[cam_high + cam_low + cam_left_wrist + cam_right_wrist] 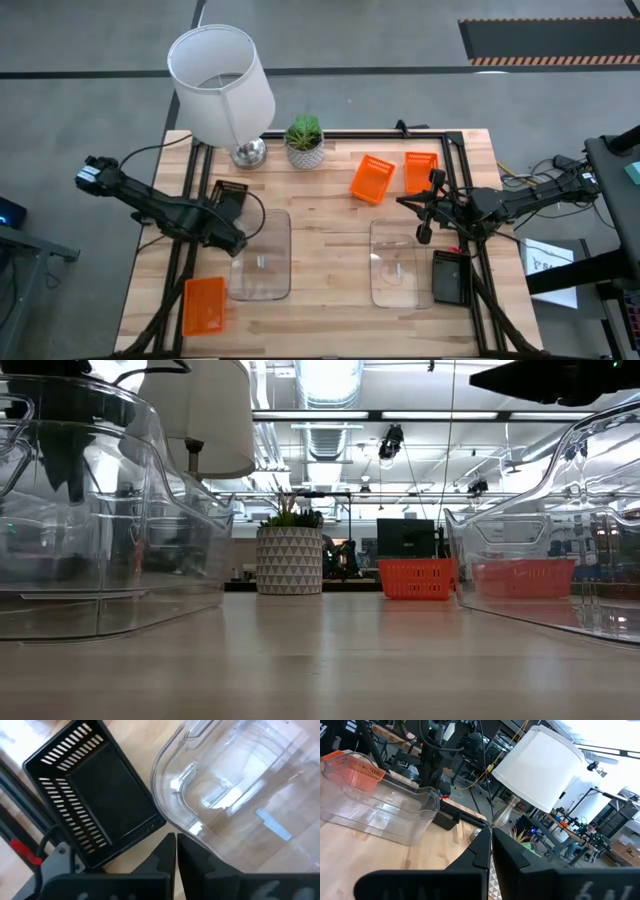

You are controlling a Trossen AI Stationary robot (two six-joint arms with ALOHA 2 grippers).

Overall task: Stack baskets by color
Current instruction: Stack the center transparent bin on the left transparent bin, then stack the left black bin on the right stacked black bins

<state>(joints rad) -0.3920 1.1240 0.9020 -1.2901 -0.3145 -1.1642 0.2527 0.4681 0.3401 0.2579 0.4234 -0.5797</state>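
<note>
Baskets unstacked. Left tool [235,243] closed, empty, at desk's 9 o'clock; right tool [422,236] same, 3 o'clock. Next: open, grab black basket [95,802].

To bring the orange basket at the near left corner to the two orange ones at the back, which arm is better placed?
Probably the left. The left gripper hangs, fingers shut, close to that orange basket; the right gripper is across the table.
</note>
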